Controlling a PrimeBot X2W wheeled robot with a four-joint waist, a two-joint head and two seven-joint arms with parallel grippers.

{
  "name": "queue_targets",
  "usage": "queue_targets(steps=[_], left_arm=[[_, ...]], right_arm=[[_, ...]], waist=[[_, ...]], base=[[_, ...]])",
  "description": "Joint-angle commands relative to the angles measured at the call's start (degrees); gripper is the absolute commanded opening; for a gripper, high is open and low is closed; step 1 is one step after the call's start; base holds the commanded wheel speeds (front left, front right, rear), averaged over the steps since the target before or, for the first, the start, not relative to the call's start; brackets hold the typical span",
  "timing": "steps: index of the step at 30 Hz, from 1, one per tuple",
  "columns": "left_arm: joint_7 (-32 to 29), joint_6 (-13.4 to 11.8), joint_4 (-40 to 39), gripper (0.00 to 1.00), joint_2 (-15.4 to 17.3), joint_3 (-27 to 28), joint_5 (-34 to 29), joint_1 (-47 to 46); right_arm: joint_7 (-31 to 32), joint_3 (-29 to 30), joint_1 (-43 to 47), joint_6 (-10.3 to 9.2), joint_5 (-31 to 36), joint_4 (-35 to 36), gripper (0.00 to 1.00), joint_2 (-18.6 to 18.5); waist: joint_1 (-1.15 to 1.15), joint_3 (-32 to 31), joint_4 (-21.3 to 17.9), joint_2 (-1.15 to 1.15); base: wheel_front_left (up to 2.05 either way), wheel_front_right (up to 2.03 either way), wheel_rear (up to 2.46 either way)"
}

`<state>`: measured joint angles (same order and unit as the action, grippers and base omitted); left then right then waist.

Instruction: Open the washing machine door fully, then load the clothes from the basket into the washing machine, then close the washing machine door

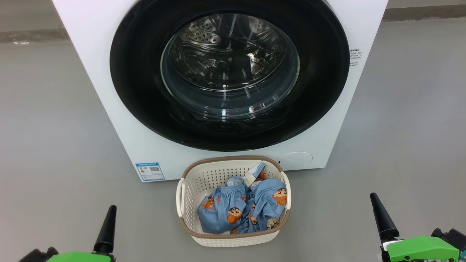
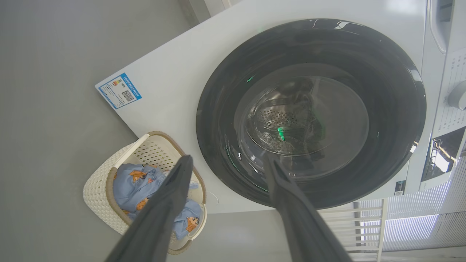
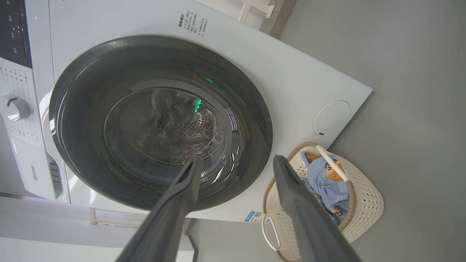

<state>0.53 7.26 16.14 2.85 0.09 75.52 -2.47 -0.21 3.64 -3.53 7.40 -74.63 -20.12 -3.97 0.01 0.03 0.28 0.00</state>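
Note:
The white washing machine (image 1: 105,109) fills the upper head view. Its door (image 1: 138,72), a glossy black ring around clear glass, lies flush against the front, and the steel drum shows through the glass. On the floor right in front stands the cream basket (image 1: 204,178) with the light-blue printed clothes (image 1: 225,207) in it. A finger (image 1: 107,225) of my left gripper rises at the lower left and a finger (image 1: 382,218) of my right gripper at the lower right, both well short of the basket. My left gripper (image 2: 228,160) and my right gripper (image 3: 238,158) both stand open and empty.
Bare grey floor (image 1: 47,145) lies on both sides of the machine and the basket. A blue label (image 1: 150,171) and a round white cover (image 1: 296,160) sit low on the machine's front. The control panel with a dial (image 3: 14,107) runs along its top. A white rack (image 2: 364,225) stands beside the machine.

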Motion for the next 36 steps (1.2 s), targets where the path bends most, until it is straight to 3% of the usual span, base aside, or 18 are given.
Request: queue_targets(steps=[1, 22, 36], left_arm=[[0.3, 0.1, -1.8, 1.00, 1.1, 0.5, -0.8, -2.2], [4.0, 0.1, -3.1, 1.00, 2.9, -1.8, -14.7, -2.7], [6.4, 0.2, -4.3, 1.00, 3.9, -3.4, -25.5, -2.9]], right_arm=[[-0.7, -0.8, -2.8, 0.03, 0.6, 1.3, 1.00, -0.9], [-3.5, -3.7, -4.0, 0.05, 14.7, 0.2, 1.00, -3.2], [-5.6, -4.3, -5.1, 0.05, 28.3, -1.1, 1.00, -4.4]], waist=[[0.00, 0.0, 0.0, 0.00], [0.00, 0.1, 0.1, 0.00], [0.00, 0.0, 0.1, 0.00]], base=[[0.00, 0.00, 0.00], [0.00, 0.00, 0.00], [0.00, 0.00, 0.00]])
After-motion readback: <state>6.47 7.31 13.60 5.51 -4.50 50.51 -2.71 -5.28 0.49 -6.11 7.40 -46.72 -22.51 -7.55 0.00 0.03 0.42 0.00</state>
